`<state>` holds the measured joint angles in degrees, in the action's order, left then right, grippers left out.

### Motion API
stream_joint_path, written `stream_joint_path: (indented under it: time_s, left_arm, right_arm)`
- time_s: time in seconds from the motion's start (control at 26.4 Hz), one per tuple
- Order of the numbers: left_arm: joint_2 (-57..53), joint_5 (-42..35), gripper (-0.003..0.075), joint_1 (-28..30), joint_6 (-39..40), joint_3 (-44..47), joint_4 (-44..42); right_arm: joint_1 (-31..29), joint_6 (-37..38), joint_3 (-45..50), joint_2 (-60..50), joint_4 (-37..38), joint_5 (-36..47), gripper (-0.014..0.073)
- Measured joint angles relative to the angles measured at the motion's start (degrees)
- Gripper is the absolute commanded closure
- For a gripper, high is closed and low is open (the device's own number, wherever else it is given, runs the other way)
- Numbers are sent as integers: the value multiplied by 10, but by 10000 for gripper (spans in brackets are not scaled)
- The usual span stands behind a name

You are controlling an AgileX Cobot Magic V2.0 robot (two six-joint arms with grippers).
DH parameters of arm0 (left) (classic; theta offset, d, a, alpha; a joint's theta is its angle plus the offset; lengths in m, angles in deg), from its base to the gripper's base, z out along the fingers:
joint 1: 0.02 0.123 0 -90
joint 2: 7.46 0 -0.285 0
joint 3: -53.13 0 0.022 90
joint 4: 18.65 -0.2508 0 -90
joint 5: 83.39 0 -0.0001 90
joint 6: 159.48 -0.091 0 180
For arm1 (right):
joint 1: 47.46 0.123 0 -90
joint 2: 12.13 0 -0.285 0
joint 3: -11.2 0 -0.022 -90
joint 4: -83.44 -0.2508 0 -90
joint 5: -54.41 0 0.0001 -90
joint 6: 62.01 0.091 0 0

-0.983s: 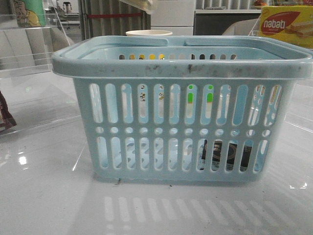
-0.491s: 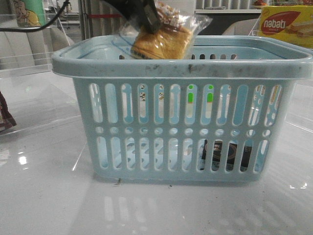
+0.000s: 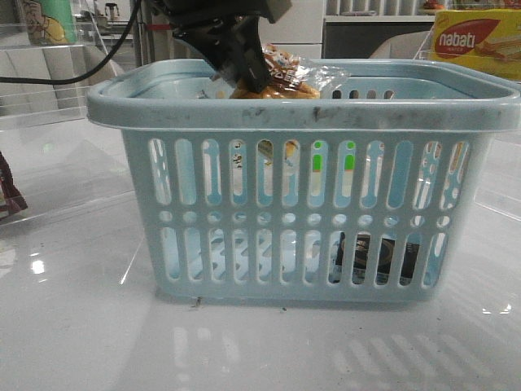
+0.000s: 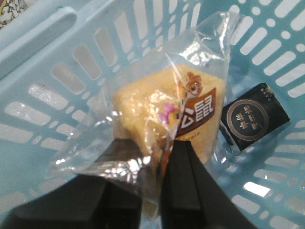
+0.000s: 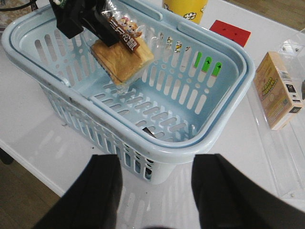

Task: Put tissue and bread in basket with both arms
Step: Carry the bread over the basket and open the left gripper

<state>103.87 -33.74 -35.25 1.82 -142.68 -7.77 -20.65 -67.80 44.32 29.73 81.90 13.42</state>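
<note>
Front view: the left gripper [image 3: 244, 69] pinches the bread [image 3: 281, 77], half hidden behind the basket [image 3: 301, 114] rim. Left wrist view: the tissue [image 4: 255, 117] lies on the basket floor, partly hidden by the bread. Right wrist view: the right gripper [image 5: 155, 179] is spread, holding nothing, outside the basket.

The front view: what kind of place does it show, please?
Probably a mock shop set up in a lab or office, not a real store. A blue shopping basket stands on a glossy white table, clear acrylic shelves hold packaged goods such as a nabati box, and cabinets stand behind.
</note>
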Motion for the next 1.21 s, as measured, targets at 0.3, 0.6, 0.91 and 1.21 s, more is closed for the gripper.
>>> stream_joint_path:
  time_s: [0.3,0.6,0.91,1.21]
  left_arm:
    - [0,11,285,0,0,0,1]
    - [-21,39,284,-1,0,-14,2]
    - [-184,59,284,-1,0,-15,3]
    - [-356,77,285,-1,0,104,3]
  right_arm:
    - [0,0,0,0,0,0,138]
    - [0,0,0,0,0,0,138]
    - [0,0,0,0,0,0,138]
    - [0,0,0,0,0,0,138]
